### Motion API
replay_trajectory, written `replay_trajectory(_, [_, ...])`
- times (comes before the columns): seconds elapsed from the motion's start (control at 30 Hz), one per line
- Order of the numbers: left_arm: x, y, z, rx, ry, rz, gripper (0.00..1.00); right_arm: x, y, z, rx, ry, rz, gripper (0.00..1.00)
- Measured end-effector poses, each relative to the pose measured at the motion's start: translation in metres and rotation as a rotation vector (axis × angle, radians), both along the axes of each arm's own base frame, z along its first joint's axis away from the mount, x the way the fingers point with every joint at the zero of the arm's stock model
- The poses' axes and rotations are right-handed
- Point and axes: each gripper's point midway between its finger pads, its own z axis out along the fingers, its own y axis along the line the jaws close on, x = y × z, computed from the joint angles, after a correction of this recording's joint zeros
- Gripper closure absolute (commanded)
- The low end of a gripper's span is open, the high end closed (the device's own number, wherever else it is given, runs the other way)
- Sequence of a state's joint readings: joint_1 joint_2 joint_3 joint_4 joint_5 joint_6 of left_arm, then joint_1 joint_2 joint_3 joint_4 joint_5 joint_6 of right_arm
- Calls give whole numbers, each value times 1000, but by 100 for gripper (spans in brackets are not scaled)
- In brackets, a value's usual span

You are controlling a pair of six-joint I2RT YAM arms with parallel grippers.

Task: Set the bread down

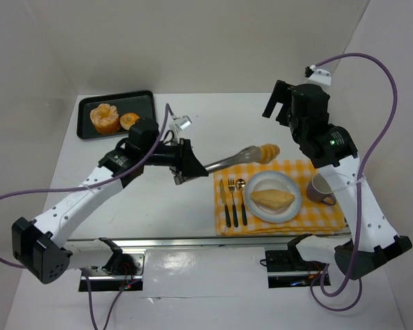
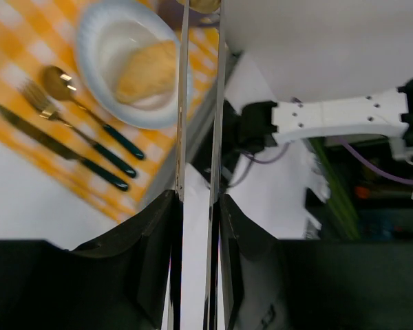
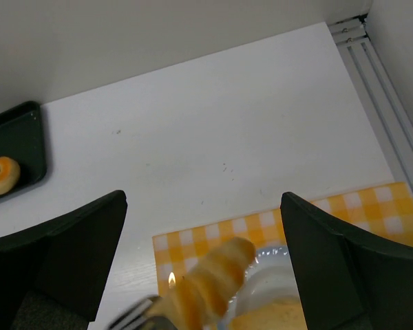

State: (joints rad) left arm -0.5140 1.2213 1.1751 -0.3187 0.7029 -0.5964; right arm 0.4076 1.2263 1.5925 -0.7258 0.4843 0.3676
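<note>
- Bread for the task, a golden, spiral-ridged, horn-shaped bread roll (image 1: 268, 152) (image 3: 210, 278), is pinched between the tips of a pair of long silver metal tongs (image 1: 230, 161) (image 2: 182, 103). It is held clear of the table, over the far edge of the cloth and just beyond the plate's far rim.
- The left gripper (image 1: 184, 165) (image 2: 196, 206) is clamped on the handle end of the tongs. Its black fingers (image 2: 155, 261) press the two metal arms close together, and the tongs reach out to the right.
- A round white plate (image 1: 258, 180) (image 2: 86, 48) lies just near of the roll. On it rests a flat, pale golden half-moon pastry (image 1: 272, 199) (image 2: 148, 69).
- The plate stands on a yellow-and-white checked cloth (image 1: 323, 216) (image 2: 27, 20).
- On the cloth's left part, beside the plate, a dark-handled knife (image 1: 224, 203), fork (image 1: 233, 199) and spoon (image 1: 241, 201) lie side by side, in that order from the left.
- A pale lilac mug (image 1: 321, 189) stands at the cloth's right side, just beside the plate.
- The right gripper (image 1: 279, 104) (image 3: 203, 199) is raised beyond the cloth's far edge. Its fingers (image 3: 69, 254) are spread wide, with nothing between them.
- A black rectangular tray (image 1: 141, 95) (image 3: 20, 137) lies at the table's far left, well apart from the cloth. It carries a large lobed orange bun (image 1: 104, 117) and, just beside it, a smaller round ring-shaped bun (image 1: 129, 121) (image 3: 0, 175).
</note>
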Motion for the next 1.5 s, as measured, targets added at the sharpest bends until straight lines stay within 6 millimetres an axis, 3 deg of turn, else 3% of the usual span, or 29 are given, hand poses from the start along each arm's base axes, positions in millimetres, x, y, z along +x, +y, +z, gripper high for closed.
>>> replay_trajectory(0.13, [-22, -30, -21, -52, 95, -102, 100, -7, -5, 11, 6, -28, -13, 0])
replay_trajectory(0.37, [-12, -68, -40, -113, 183, -176, 100, -12, -11, 16, 4, -40, -28, 0])
replay_trajectory(0.53, [-4, -84, -63, -132, 274, -221, 100, -14, -12, 12, -4, -26, -30, 0])
replay_trajectory(0.83, [7, -92, -134, -15, 464, -227, 100, -14, -13, 11, -7, -22, -35, 0])
replay_trajectory(0.9, [12, -92, -138, 20, 451, -216, 94, -14, -13, 11, -8, -22, -36, 0])
replay_trajectory(0.93, [15, -92, -138, 35, 440, -208, 82, -14, -13, 11, -8, -22, -36, 0])
replay_trajectory(1.03, [22, -91, -137, 64, 406, -188, 65, -14, -13, 11, -7, -23, -35, 0])
replay_trajectory(1.07, [24, -90, -139, 78, 396, -180, 53, -14, -13, 11, -7, -23, -35, 0])
replay_trajectory(1.17, [25, -85, -148, 124, 392, -158, 43, -14, -13, 11, -7, -23, -34, 0])
replay_trajectory(1.33, [25, -77, -160, 195, 397, -124, 39, -14, -12, 9, -8, -16, -29, 0])
replay_trajectory(1.5, [33, -74, -156, 236, 350, -105, 39, -14, -11, 8, -8, -16, -28, 0])
